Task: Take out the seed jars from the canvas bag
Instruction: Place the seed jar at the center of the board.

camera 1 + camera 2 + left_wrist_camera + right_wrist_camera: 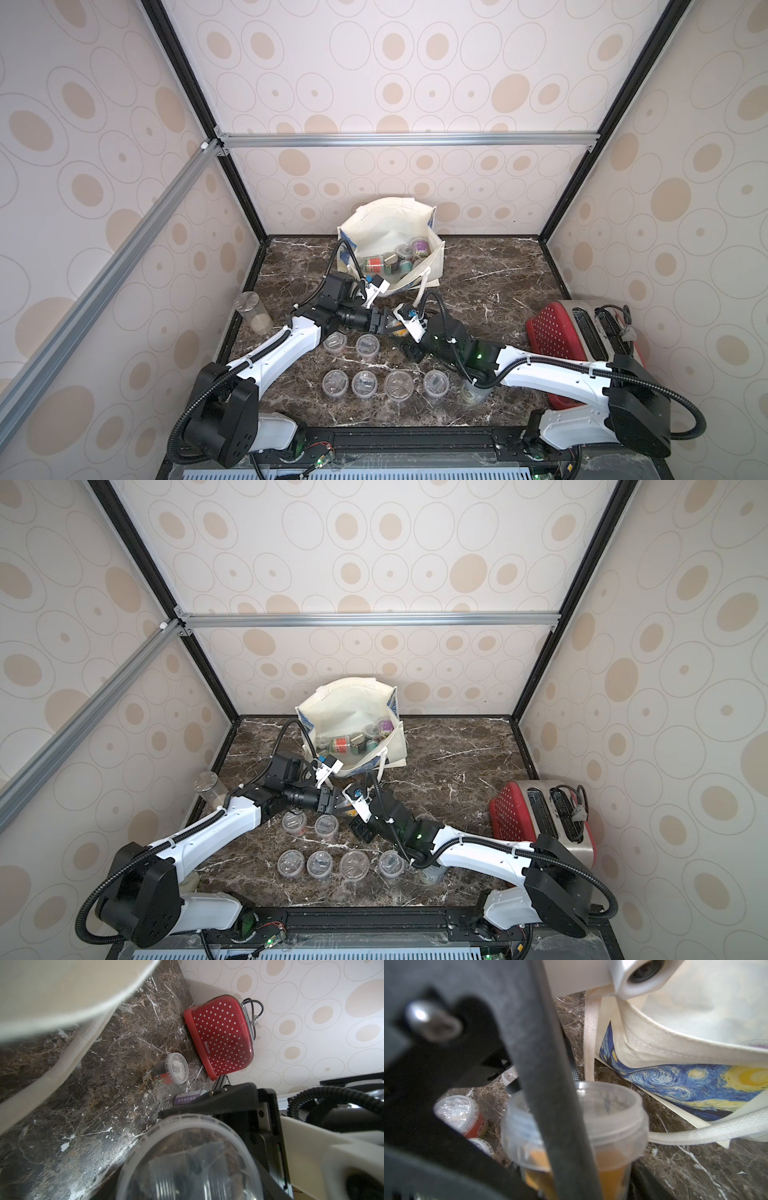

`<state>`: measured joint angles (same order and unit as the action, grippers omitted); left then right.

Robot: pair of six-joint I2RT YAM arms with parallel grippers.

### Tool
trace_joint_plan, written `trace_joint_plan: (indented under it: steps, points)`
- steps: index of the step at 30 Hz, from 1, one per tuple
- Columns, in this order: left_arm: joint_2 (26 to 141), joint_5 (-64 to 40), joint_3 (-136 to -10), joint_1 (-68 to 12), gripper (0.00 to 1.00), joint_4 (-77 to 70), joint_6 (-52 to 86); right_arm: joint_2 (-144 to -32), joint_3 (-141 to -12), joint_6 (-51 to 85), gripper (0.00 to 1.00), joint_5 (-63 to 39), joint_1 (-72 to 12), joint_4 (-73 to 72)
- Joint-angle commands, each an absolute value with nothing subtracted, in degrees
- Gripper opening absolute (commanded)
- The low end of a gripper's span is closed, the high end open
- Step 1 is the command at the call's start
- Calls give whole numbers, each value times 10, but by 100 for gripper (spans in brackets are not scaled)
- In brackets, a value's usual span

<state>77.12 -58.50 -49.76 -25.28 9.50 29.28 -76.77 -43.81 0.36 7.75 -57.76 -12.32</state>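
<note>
Overall light: bright, even and diffuse in both top views; the pale walls (395, 62) wash toward white.
Shadows: soft and faint on the dark table (478, 266).
Glare: sheen along the aluminium rail (407, 139); pale streaks on the jar lid (187, 1167).
Distortion: wide-angle; the frame posts (183, 70) splay toward the upper corners.
Left wrist focus: canvas bag (62, 991), upper left, and jar lid, lower centre, blurred; toaster (222, 1036) sharp.
Right wrist focus: black bar (546, 1084) across centre and the left half smeared; bag print (685, 1084), right, fairly crisp.
</note>
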Motion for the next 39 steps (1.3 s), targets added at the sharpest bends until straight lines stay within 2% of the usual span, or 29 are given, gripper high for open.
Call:
trace_joint_plan:
  steps: [1, 5, 7, 13, 18, 23, 28, 36, 39]
  points:
    - [772, -550, -517, -258, 50, 82, 300, -763, -429, 5, 76, 94, -582, -135]
    - [778, -472, -526, -269, 49, 108, 287, -721, -392, -3, 85, 77, -582, -127]
    - [775, -424, -524, -284, 50, 107, 278, -686, -365, -7, 99, 67, -582, -128]
    - [768, -314, -502, -346, 51, 84, 246, -594, -308, 43, 100, 142, -579, -122]
    - [787, -200, -486, -427, 54, 69, 186, -587, -297, 188, 100, 77, -488, -119]
    - [819, -113, -483, -462, 54, 58, 160, -587, -297, 230, 100, 117, -455, -110]
    - [849, -88, -474, -476, 57, 54, 139, -581, -312, 281, 99, 159, -407, -43]
    - [859, -56, -429, -479, 60, 12, 131, -578, -313, 270, 99, 158, -398, -39]
    - [863, -63, -423, -479, 66, 13, 132, -581, -318, 249, 99, 150, -398, -37]
